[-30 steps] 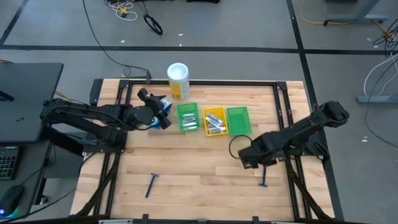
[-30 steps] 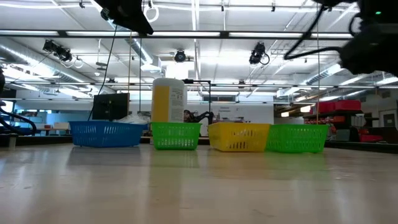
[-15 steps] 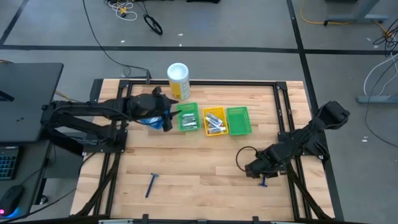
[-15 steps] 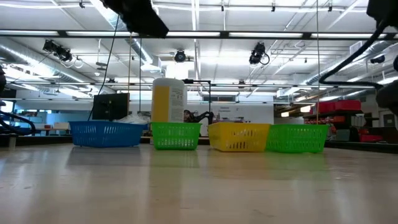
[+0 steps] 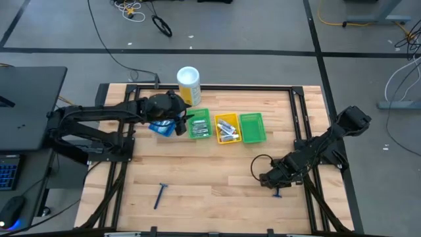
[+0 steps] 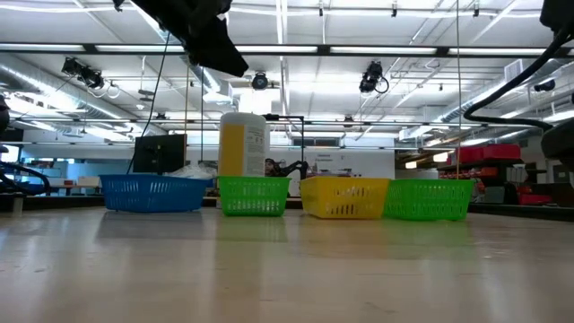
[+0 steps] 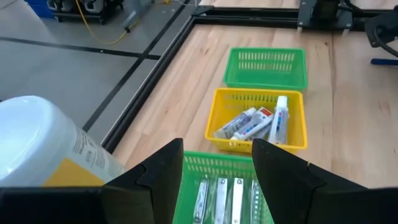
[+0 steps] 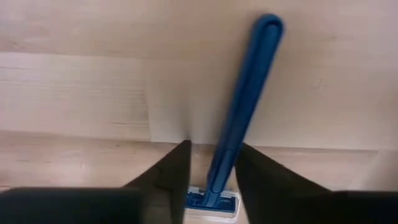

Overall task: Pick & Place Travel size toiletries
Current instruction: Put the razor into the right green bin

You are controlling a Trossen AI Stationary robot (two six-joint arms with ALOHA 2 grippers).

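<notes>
No legible writing on the canister [image 7: 43,149]. My right gripper [image 8: 211,171] fingers straddle the blue razor [image 8: 239,112], not visibly clamped; its head is half-hidden. My left gripper [image 7: 217,165] fingers stand apart over the green bin [image 7: 214,163].

High view: slanting down over the whole bench [image 5: 210,178].
Low view: at bench-top height, level, facing the yellow bin [image 6: 344,197].
Left wrist: near, looking down toward the yellow bin; shared with both.
Right wrist: close over a razor [image 8: 239,118], well apart from the yellow bin.
</notes>
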